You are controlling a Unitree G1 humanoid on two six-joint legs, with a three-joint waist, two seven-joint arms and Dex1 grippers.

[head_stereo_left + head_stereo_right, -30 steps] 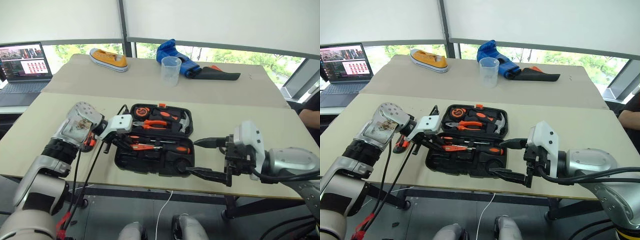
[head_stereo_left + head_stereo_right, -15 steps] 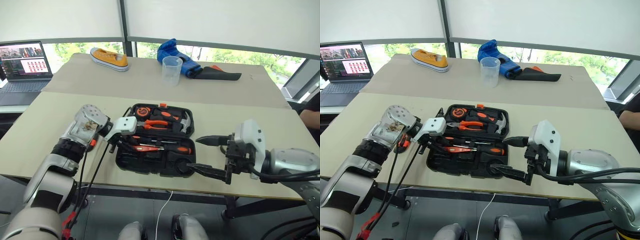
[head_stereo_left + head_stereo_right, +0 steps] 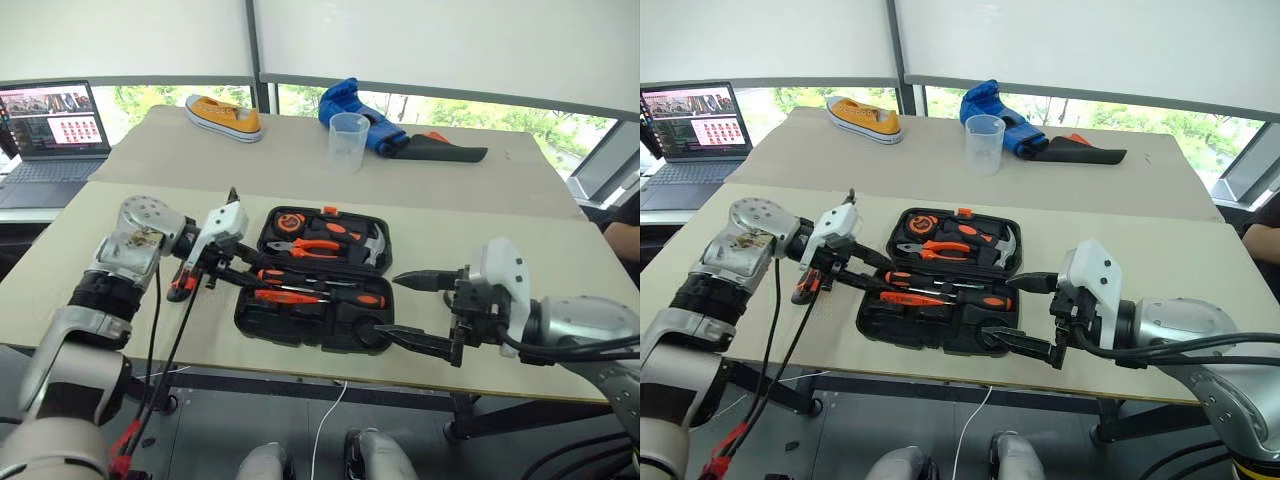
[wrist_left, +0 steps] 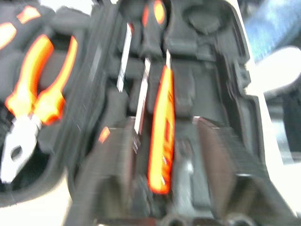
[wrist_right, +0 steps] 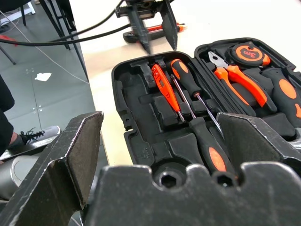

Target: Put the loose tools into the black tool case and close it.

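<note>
Your black tool case (image 3: 316, 290) lies open on the beige table (image 3: 470, 230), a flat moulded plastic shell of two hinged halves with shaped slots. The far half carries orange-handled pliers (image 3: 311, 247), a hammer (image 3: 374, 243) and a round orange tape measure (image 3: 281, 222). The near half holds two black-orange-handled screwdrivers (image 3: 345, 290), their thin steel shafts lying side by side, and next to them a slim orange tester screwdriver (image 5: 165, 92).

Your left gripper (image 3: 237, 275) reaches over the case's left edge, its slender black fingers parted a little and empty as far as you can see; its own wrist view is blurred, so treat that as likely rather than sure. Beside that hand, on the bare table, lies a black-orange utility knife (image 3: 183, 280).

Your right gripper (image 3: 412, 312) hangs at the case's near right corner, the jaws spread wide with nothing between them. Its wrist view gives you the rough, scuffed metal of its fingers (image 5: 70, 155) and the ribbed slot walls up close, which the head views lack. The head views alone give you the far table: a yellow shoe (image 3: 225, 117), a clear plastic cup (image 3: 347, 141), a blue cloth (image 3: 356, 104) against a black sheath (image 3: 440, 153), and a laptop (image 3: 52, 125) off to the left.
</note>
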